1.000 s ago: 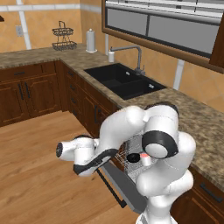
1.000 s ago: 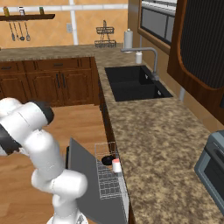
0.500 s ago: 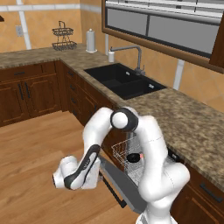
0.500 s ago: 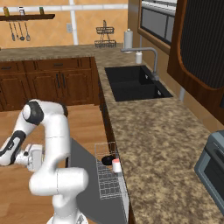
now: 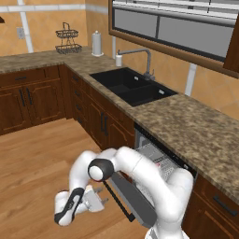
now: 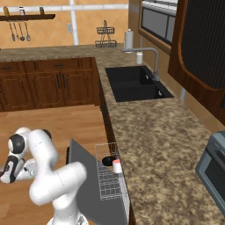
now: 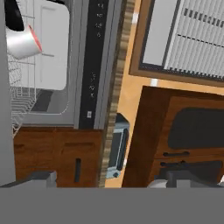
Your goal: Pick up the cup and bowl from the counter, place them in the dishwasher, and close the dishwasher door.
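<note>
In the left base view the gripper (image 5: 100, 201) is hanging low over the wooden floor (image 5: 37, 158), just left of the handle (image 5: 119, 203) of the half-open door (image 5: 135, 200) — its opening I cannot tell.

In the right base view the cup (image 6: 117, 166) and the bowl (image 6: 108, 161) are sitting in the rack (image 6: 107, 182), touching.

In the hand view the cup (image 7: 24, 41) is standing in the rack (image 7: 19, 94) — the fingers (image 7: 37, 179) are standing well apart, holding nothing.
</note>
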